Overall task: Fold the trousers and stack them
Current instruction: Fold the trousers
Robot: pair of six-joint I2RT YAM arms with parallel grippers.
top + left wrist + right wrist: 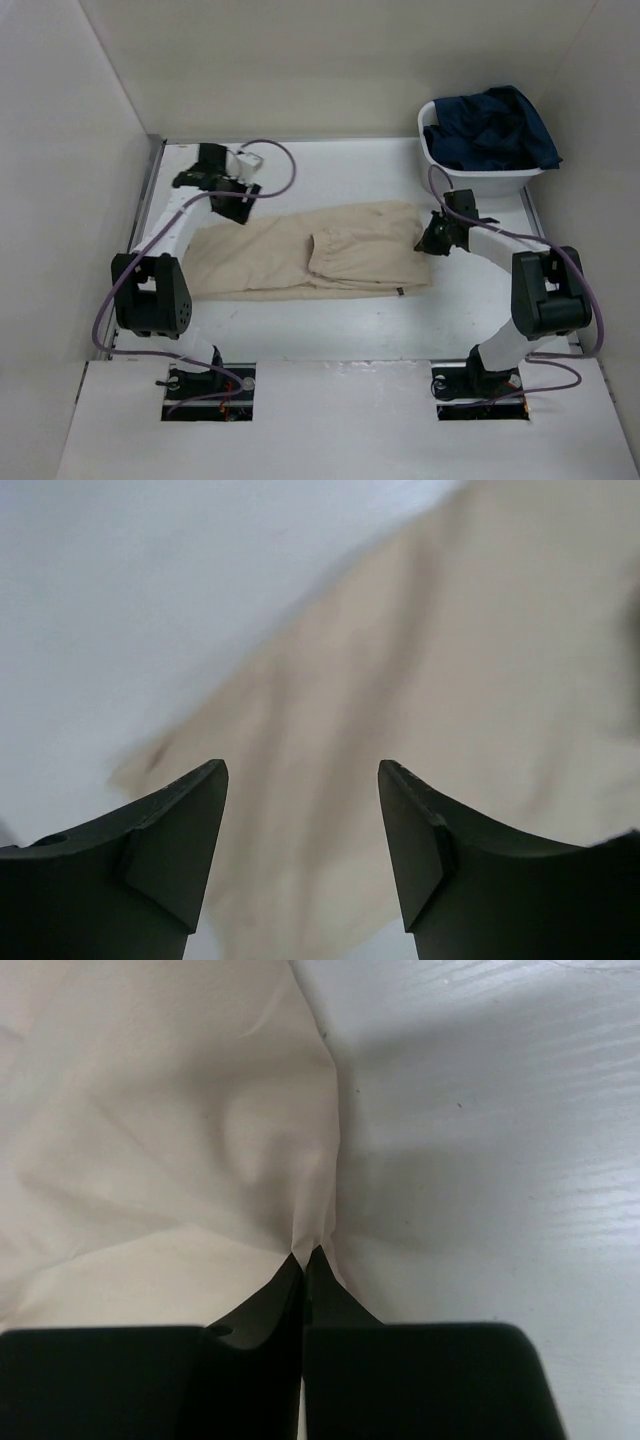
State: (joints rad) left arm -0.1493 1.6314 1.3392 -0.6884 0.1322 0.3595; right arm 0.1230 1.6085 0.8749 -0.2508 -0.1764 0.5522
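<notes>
Trousers [320, 255] in beige lie flat across the middle of the white worktop [350, 170], partly folded, with one end toward each arm. Only the right wrist view shows the right pincer [303, 1253] with its fingers pressed together on the cloth's right edge, creases running into the tips; from above, the wrist hides this grip. The left wrist view, blurred, shows the left pincer [302, 770] spread wide over the trousers' left end, beige cloth visible below the gap. At the far right corner stands a white basket [480, 182] holding dark blue garments [495, 130], apart from the trousers.
</notes>
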